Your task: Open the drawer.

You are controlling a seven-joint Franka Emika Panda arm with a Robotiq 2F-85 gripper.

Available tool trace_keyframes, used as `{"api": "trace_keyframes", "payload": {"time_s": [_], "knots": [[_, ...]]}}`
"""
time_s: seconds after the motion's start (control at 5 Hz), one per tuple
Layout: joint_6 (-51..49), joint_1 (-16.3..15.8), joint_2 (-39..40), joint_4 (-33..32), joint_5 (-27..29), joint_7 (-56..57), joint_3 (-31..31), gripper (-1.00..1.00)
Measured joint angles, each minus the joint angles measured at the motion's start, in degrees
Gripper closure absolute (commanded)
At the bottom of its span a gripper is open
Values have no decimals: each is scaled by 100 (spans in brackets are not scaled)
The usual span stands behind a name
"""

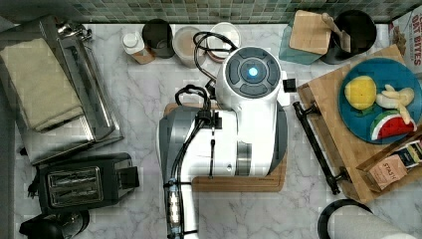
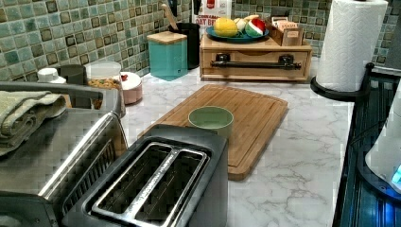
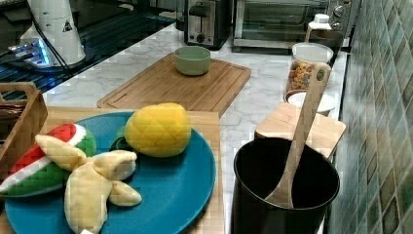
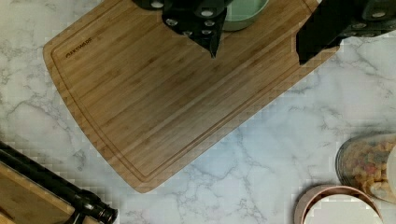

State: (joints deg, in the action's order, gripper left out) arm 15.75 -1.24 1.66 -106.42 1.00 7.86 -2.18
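The robot arm's black two-fingered gripper (image 4: 257, 42) hangs with its jaws spread apart and nothing between them, poised above the large grooved bamboo cutting board (image 4: 159, 93) on the white marbled bench (image 4: 280, 154). A small pale-green bowl (image 4: 243, 14) sits on the board just behind the fingers. The drawer (image 2: 255, 64), a shallow light-wood box with a long black bar handle (image 2: 255, 64), appears fully shut in the left view, its front flush with the frame beneath the blue plate of toy fruit (image 2: 236, 35). In the top view the handle (image 1: 316, 147) lies at about three o'clock from the arm's white body (image 1: 249, 99), well apart from it. By this showing the task has not begun: the gripper has yet to reach the handle, close on it and pull.

Readable writing is sparse. The cutting board carries a burned-in maker's mark near one corner, too small to make out. A carton against the tiled wall reads "OAT BITES" (image 1: 410, 35), and a tea packet in the wooden caddy reads "STASH" (image 1: 395, 169).
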Motion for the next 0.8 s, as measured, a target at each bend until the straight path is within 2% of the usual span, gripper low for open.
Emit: {"api": "trace_keyframes", "payload": {"time_s": [0.6, 0.8], "knots": [[283, -9, -6, -302, -146, 269, -6, -100], [509, -8, -81, -694, -160, 1368, -34, -100]]}}
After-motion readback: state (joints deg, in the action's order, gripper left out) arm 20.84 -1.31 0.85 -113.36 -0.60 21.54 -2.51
